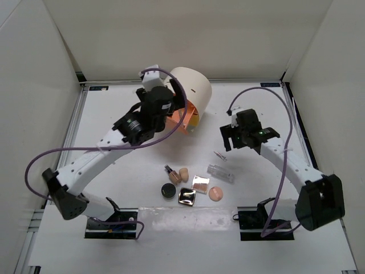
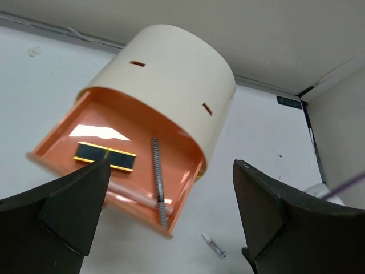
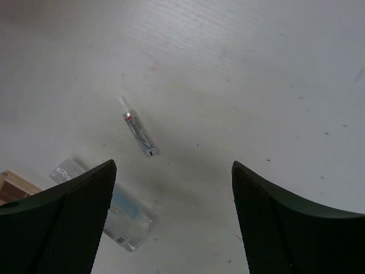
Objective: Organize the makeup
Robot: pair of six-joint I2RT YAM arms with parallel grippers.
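Left end effector (image 2: 171, 165) wide at orange drawer (image 2: 114, 114), right end effector (image 3: 174, 165) wide over tube (image 3: 138, 134) beside clear case (image 3: 122, 220)

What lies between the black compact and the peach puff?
A shiny square compact lies between the black compact and the puff; the top view shows it.

Free table (image 3: 256, 85) beside tube (image 3: 138, 133) (case (image 3: 131, 220) near)

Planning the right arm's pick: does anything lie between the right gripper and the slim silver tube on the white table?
Nothing visible does. The open right gripper hangs over the slim silver tube, which lies uncovered; the clear plastic case sits beside it, apart.
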